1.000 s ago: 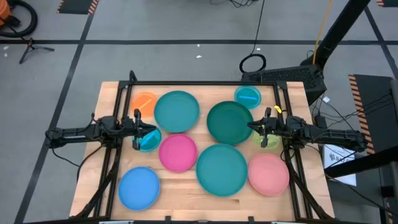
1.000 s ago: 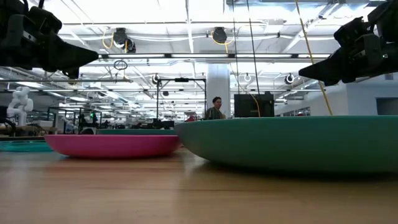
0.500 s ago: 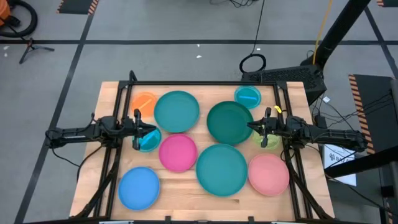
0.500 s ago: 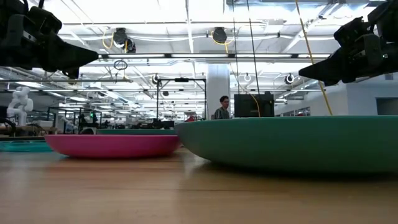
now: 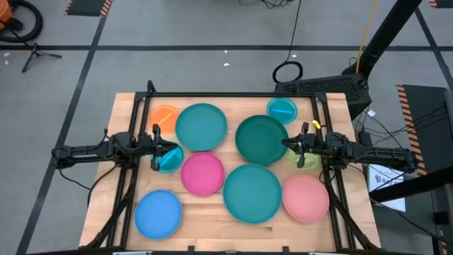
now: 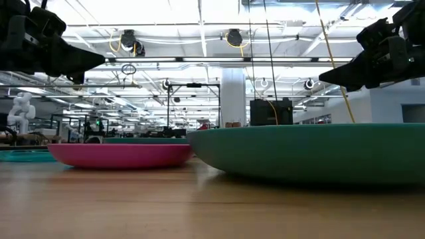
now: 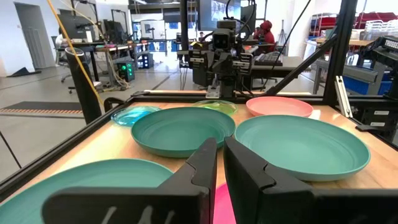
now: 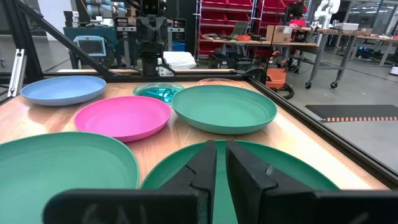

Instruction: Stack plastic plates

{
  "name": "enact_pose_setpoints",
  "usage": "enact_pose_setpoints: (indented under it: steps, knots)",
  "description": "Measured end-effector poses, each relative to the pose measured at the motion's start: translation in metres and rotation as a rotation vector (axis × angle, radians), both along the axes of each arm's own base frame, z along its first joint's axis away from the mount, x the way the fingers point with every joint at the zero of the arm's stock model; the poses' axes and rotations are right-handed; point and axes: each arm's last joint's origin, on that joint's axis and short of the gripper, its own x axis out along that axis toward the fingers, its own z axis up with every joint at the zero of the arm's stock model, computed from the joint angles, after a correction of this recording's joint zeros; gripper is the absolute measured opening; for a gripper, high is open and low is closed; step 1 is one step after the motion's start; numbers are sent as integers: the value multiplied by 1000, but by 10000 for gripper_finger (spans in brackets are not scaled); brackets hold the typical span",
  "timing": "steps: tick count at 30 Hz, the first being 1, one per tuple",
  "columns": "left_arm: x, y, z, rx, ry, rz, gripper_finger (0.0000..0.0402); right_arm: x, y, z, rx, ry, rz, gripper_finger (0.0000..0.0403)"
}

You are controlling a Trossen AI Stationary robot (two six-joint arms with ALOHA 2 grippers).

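Several plastic plates lie singly on the wooden table, each on its base. There is a small orange plate [image 5: 165, 115], a teal plate [image 5: 202, 127], a cyan plate [image 5: 282, 110], a dark green plate [image 5: 261, 139], a magenta plate [image 5: 202, 173], a second teal plate [image 5: 252, 192], a pink plate [image 5: 306, 198] and a blue plate [image 5: 158, 213]. My left gripper [image 5: 160, 149] is shut and hovers over a second cyan plate [image 5: 170, 160]. My right gripper [image 5: 287, 144] is shut and hovers at the dark green plate's right rim, with the lime plate [image 5: 306, 159] under its wrist.
A black metal frame [image 5: 233, 95] runs along the table's far edge and sides. Bare wood [image 5: 205, 212] shows near the front edge between the blue and teal plates. In the low view both grippers hang well above the plates.
Neither gripper nor any plate has moved. A person walking in the room beyond the table has passed behind a dark box and out of sight.
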Motion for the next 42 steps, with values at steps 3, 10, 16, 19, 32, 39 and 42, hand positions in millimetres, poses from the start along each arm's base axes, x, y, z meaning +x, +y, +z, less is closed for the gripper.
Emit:
enact_pose_setpoints:
  steps: [3,10,16,19,32,39,42]
  knots:
    - [0,0,0,0,0,1,35,0,0,0,0,0,0,29]
    - [0,0,0,1,0,1,35,0,0,0,5,-3,0,29]
    - [0,0,6,-128,-72,-9,35,0,0,6,313,-127,-20,29]
    - [0,0,8,-284,-103,-22,35,0,0,7,411,-160,-23,29]
    - [-4,1,27,-455,-317,-9,35,-3,-1,33,331,-384,-28,29]
    - [-5,4,28,-464,-356,67,35,-6,-1,62,182,-452,-27,29]
    - [-5,5,28,-475,-359,106,35,-4,-1,71,158,-453,-29,29]
